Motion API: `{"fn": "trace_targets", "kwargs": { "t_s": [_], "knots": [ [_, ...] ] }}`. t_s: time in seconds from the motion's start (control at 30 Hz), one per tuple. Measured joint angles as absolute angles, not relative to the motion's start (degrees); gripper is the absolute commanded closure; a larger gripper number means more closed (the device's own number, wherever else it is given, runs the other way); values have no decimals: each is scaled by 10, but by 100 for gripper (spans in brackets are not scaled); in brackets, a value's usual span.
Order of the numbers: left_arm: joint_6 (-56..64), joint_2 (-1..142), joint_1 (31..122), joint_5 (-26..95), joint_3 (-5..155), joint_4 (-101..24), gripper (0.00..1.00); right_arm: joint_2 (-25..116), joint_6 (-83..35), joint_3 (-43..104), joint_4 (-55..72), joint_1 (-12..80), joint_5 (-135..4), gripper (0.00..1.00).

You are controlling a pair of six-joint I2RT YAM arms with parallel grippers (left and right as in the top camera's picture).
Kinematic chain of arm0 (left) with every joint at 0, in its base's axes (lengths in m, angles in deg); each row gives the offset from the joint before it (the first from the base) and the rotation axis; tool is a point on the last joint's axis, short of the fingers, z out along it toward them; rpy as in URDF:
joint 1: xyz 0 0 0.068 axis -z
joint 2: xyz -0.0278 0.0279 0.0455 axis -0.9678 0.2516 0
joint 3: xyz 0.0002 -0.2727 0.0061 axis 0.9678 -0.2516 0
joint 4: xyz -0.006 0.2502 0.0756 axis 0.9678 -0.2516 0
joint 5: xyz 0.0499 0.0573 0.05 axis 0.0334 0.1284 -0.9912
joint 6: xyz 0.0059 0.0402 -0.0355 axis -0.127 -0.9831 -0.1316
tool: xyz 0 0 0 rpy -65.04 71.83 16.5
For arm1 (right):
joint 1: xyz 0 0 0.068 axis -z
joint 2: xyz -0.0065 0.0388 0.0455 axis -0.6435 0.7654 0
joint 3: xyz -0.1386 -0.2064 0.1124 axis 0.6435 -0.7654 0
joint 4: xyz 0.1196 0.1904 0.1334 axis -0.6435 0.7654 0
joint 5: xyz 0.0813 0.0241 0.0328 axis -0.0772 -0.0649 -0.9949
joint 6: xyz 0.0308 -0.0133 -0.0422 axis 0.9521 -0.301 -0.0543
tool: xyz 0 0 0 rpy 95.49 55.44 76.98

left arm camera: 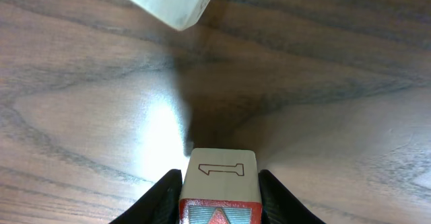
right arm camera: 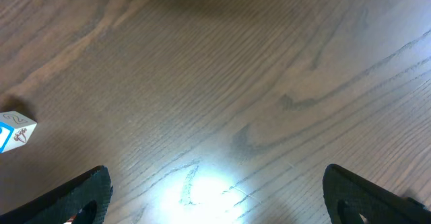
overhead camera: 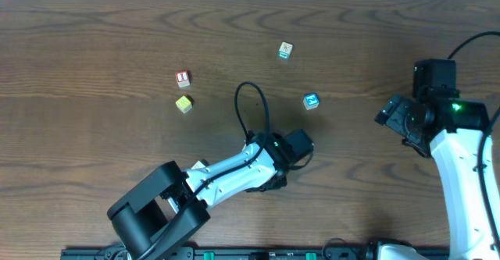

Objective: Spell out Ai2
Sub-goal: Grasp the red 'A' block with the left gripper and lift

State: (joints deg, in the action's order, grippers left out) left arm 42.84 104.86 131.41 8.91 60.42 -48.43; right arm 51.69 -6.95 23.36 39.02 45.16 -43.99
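Note:
My left gripper (left arm camera: 220, 196) is shut on a wooden cube (left arm camera: 220, 172) with an outlined "1" on top and a red face with a triangular, A-like mark toward the camera. In the overhead view the left gripper (overhead camera: 299, 145) hides this cube. The red "I" cube (overhead camera: 182, 78) sits at the far left. The blue "2" cube (overhead camera: 311, 101) lies just beyond the left gripper. It also shows at the left edge of the right wrist view (right arm camera: 13, 133). My right gripper (overhead camera: 400, 118) is open and empty over bare table (right arm camera: 222, 204).
A yellow cube (overhead camera: 183, 104) sits just below the "I" cube. A cream cube with green marks (overhead camera: 286, 51) lies at the back centre. A cream cube corner with a red mark (left arm camera: 168, 2) shows at the top of the left wrist view. A black cable loops (overhead camera: 251, 104) over the left arm.

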Motion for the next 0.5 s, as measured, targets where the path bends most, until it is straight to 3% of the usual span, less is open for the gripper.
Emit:
{"fn": "trace_targets", "kwargs": {
  "t_s": [0.2, 0.5],
  "knots": [
    [429, 1049, 1314, 97, 604, -486, 88, 517, -69, 234, 390, 452, -440, 1],
    [417, 1049, 1313, 97, 604, -485, 87, 517, -69, 234, 390, 452, -440, 1]
  ]
}}
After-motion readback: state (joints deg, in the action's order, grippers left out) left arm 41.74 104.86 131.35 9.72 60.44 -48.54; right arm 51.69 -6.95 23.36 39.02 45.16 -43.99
